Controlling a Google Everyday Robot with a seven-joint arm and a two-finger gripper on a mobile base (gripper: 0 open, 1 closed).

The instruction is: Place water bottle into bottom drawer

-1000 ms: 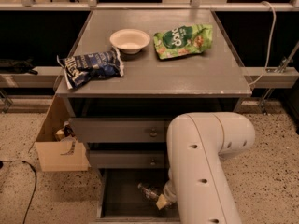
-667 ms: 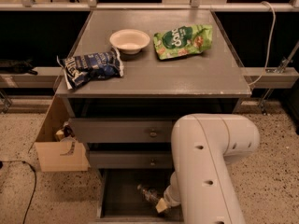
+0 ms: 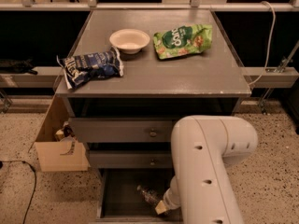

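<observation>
The gripper [image 3: 162, 207] sits low in the bottom drawer [image 3: 119, 199]. The water bottle [image 3: 148, 195] lies slanted, touching its upper-left side. Whether it grips the bottle cannot be told.

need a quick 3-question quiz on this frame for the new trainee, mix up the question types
1. True or false: the water bottle lies on the table.
2. What shares the table with the blue chip bag and the green chip bag? A) bowl B) mug C) plate
3. Where is the gripper?

Key
1. False: it lies in the open bottom drawer.
2. A
3. Down in the bottom drawer, at the near end of the water bottle.
</observation>
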